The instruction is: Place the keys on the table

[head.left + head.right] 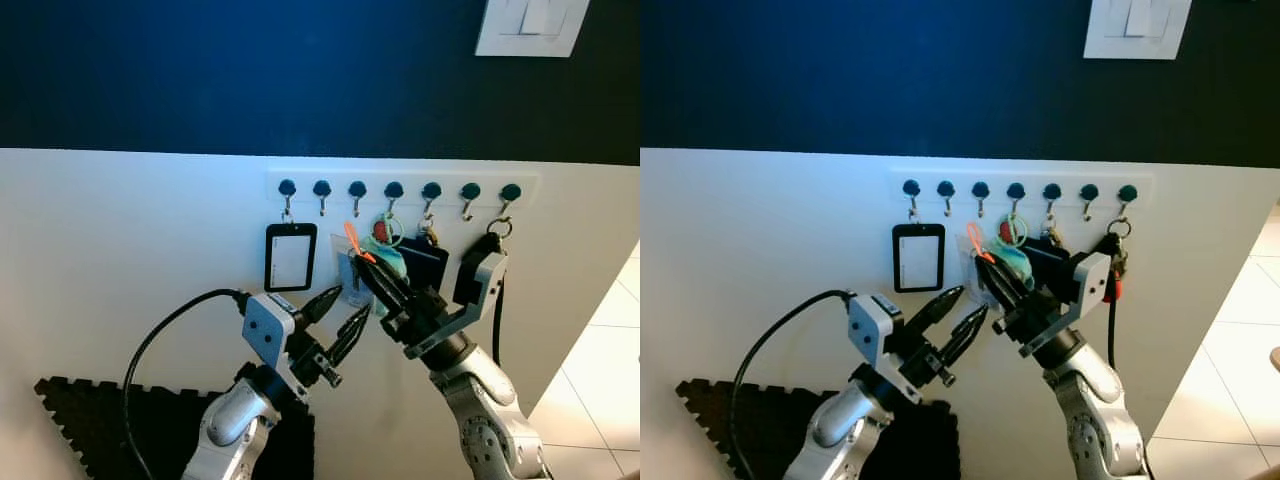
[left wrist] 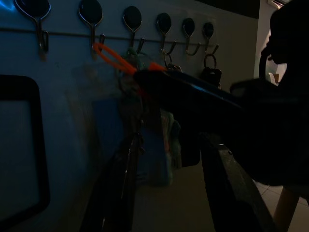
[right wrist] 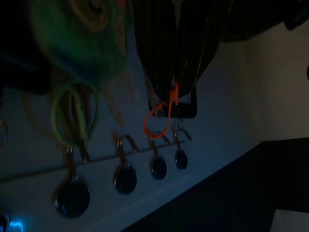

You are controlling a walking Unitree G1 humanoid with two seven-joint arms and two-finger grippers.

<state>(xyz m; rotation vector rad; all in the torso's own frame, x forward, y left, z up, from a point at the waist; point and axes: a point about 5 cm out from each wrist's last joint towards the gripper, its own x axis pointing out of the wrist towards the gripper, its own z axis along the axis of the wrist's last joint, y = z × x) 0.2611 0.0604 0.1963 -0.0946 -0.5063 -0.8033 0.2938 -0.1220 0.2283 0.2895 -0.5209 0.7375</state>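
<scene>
r gripper (image 1: 364,266) up at the hook rail, fingers pinched on the orange loop (image 1: 353,242) of the keys (image 1: 358,275), which hang at the wall under the 3rd hook (image 1: 357,189) from the left. the right wrist view shows the loop (image 3: 159,121) sticking out past the closed fingertips. l gripper (image 1: 343,312) just below and left of that, fingers spread apart, nothing between them, tips aimed up at the same bunch, near but can't tell if touching.

crowding the keys: teal fob (image 1: 388,262) w/ green ring (image 1: 390,231) and a red bit just to the right, dark pouch (image 1: 425,262) beyond that, more keys (image 1: 1118,262) on the last hook, partly behind the r wrist. black-framed badge holder (image 1: 290,256) hangs off the 1st hook, left of the l gripper, apart from it.

hook rail (image 1: 400,188) w/ seven dark knobs is on the white lower wall (image 1: 120,260); dark blue wall (image 1: 250,70) above, white light switch (image 1: 528,25) up top right. black foam mat (image 1: 90,425) on the floor lower left, pale tiles (image 1: 600,380) lower right. black cable (image 1: 165,335) loops off the l wrist.
</scene>
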